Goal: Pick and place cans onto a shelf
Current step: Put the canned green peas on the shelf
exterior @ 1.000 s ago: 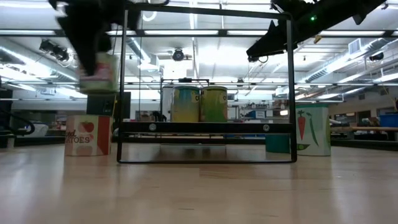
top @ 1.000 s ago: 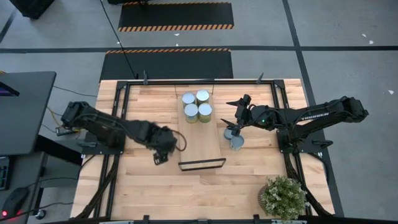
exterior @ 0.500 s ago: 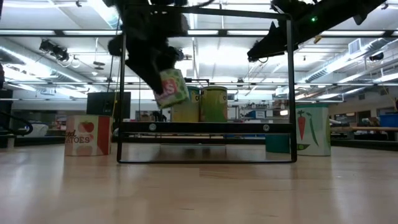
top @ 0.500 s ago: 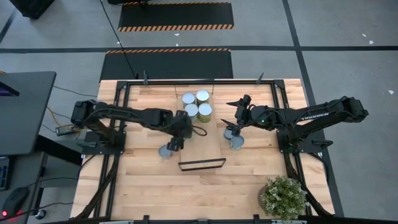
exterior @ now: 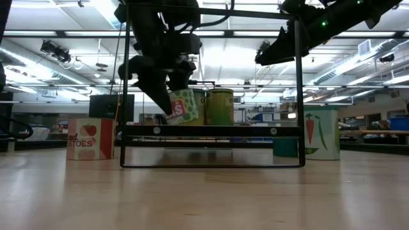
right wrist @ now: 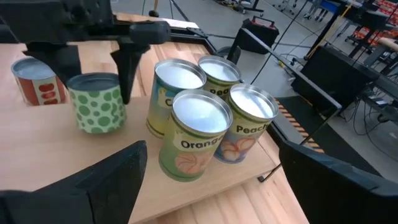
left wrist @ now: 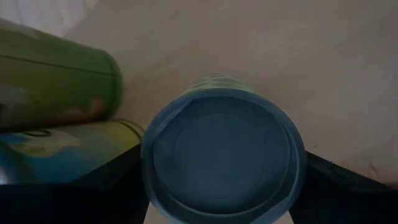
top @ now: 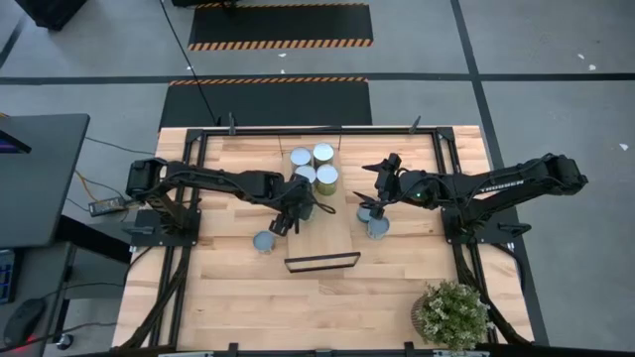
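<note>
The left gripper [top: 291, 214] is over the shelf [top: 337, 233], just beside the cluster of four cans [top: 314, 169] that stand upright together at the shelf's far end, away from the black frame [top: 321, 262]. Its jaws pinch a green-dotted can [right wrist: 97, 102], which hangs close above the board, as the low view [exterior: 181, 106] shows it tilted between the dark fingers. From the left wrist view the can's round pale-blue top [left wrist: 221, 157] fills the gap between the two fingers, with two of the cluster's cans lying close beside it.

In the right wrist view the cluster reads as an "Orange" can [right wrist: 193, 135], a "Peach" can [right wrist: 246, 123] and two more behind them, all touching or nearly so.

A red tomato can [top: 264, 241] stands on the tabletop [top: 238, 288] just off the shelf's left edge, near the left gripper.

The right gripper [top: 378, 186] hovers off the shelf's right edge with its jaws spread and nothing between them. Two more cans [top: 374, 220] stand on the tabletop below it, close to the shelf. A potted plant [top: 451, 314] sits well apart from the shelf, at the table's near right corner.
</note>
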You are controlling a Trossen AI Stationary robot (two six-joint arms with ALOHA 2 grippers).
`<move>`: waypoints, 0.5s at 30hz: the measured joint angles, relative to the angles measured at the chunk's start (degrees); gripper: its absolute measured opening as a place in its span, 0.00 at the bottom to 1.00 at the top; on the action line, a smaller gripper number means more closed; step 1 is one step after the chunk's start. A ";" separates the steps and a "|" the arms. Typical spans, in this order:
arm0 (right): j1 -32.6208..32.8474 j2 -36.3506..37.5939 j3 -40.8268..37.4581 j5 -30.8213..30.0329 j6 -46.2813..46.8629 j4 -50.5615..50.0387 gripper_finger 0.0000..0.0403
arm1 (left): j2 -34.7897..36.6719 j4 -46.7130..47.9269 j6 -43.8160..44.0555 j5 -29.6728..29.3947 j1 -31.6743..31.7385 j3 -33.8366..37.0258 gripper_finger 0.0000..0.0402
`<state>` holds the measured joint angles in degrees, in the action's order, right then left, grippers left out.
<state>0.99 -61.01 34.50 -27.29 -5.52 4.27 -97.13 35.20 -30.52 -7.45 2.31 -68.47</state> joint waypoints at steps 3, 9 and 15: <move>0.00 0.00 -0.28 -0.04 0.48 0.30 0.93 | -0.02 0.05 1.42 -0.27 -0.38 0.00 0.72; 0.00 0.00 -0.35 -0.03 1.50 0.34 0.93 | -0.02 0.57 5.94 -0.41 -0.70 0.00 0.75; 0.11 0.00 -0.35 -0.02 1.56 0.37 0.93 | -0.02 -1.23 8.09 -2.39 -0.70 0.00 0.80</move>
<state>1.10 -61.01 34.15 -27.31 -3.96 4.64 -97.14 33.97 -22.43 -9.84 1.61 -68.47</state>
